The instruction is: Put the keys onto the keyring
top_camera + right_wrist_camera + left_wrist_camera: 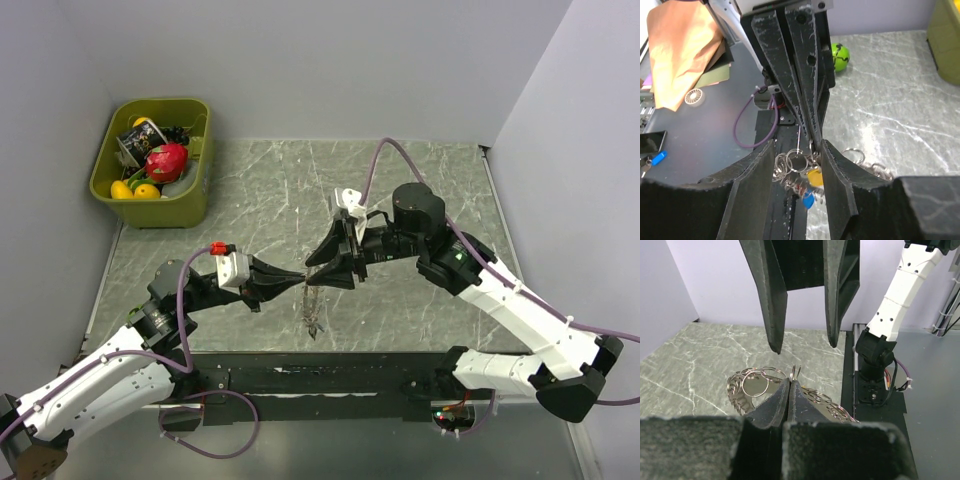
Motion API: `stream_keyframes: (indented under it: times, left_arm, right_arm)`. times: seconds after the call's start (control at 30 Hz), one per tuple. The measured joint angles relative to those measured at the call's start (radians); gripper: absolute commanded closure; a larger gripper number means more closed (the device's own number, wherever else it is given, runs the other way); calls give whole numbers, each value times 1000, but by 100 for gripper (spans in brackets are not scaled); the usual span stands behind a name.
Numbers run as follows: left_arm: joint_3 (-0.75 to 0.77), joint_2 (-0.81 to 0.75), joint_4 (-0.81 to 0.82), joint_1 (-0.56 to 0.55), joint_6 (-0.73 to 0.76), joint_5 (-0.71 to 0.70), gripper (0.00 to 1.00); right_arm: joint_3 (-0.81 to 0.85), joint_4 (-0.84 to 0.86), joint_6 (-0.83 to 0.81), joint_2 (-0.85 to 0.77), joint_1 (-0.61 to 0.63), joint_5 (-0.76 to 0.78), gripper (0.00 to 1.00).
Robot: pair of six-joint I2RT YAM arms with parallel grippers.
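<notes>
The step in hand appears to be the threading itself, done in the air between the two arms; the left gripper point(791, 382) is clamped tight on a thin wire loop of the keyring point(790, 164), and the rest of the bunch of rings dangles below its tips, over the near part of the table point(250, 200); the right gripper point(797, 143) faces it with its jaws apart, one finger on each side of the left tips, and wire rings show between them; a yellow key point(814, 176) and a blue key point(808, 200) hang among the rings, though whether they are already threaded or only caught there cannot be told; the next move probably calls for the right fingers to close on one ring or key just below the left pinch and work it along the wire; the left hold must not slacken, or the whole bunch is likely to drop.
</notes>
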Motion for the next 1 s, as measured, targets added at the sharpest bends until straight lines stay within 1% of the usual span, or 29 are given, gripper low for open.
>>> stream_keyframes:
  times: [0.47, 0.67, 0.7, 0.77, 0.8, 1.0]
  left_arm:
    - [2, -15, 0, 0, -1, 5, 99]
    - [4, -14, -1, 0, -2, 5, 99]
    - [4, -14, -1, 0, -4, 6, 99]
    - [4, -13, -1, 0, -5, 6, 99]
    - [5, -13, -1, 0, -8, 6, 99]
    - [11, -13, 0, 0, -28, 5, 99]
  right_arm:
    - [-65, 50, 35, 2, 0, 2, 58]
    - [-92, 80, 47, 1, 0, 7, 73]
    - [-95, 85, 50, 1, 0, 11, 83]
    - [-100, 92, 57, 0, 0, 17, 90]
    - [-103, 97, 65, -3, 0, 22, 100]
    - [-105, 106, 66, -9, 0, 33, 100]
